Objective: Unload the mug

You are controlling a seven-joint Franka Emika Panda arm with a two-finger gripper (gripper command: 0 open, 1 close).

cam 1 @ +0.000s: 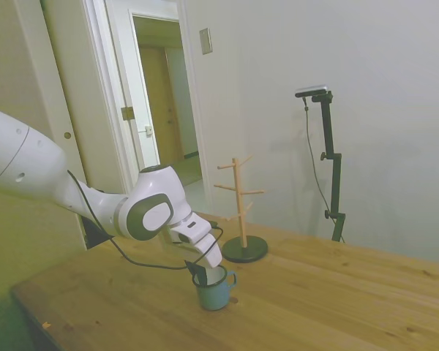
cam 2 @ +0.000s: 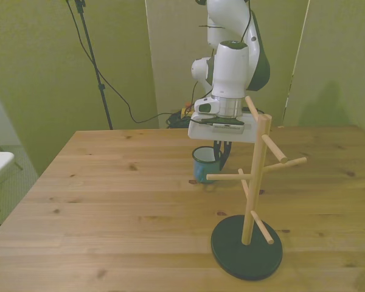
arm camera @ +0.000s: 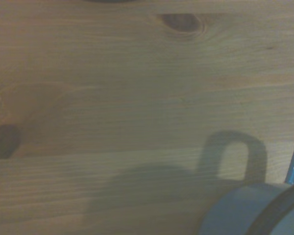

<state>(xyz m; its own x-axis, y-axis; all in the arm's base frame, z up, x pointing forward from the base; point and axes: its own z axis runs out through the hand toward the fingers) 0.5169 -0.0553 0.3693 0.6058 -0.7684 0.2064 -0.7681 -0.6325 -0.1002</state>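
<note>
Teal mug (cam 1: 215, 290) upright on table (cam 1: 336, 300) — handle shadow only wrist-side

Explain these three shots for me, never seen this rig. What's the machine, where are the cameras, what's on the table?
A white robot arm works at a wooden table. One camera stands beside the table, one faces the robot across it, one rides on the wrist. Its two-finger gripper reaches down at the rim of a small light-blue enamel mug, which stands upright on the table. Whether the gripper has closed on it is not clear. Beside the mug stands a wooden peg stand on a round black base, its pegs bare. The blurry wrist view shows the mug and its shadow.
</note>
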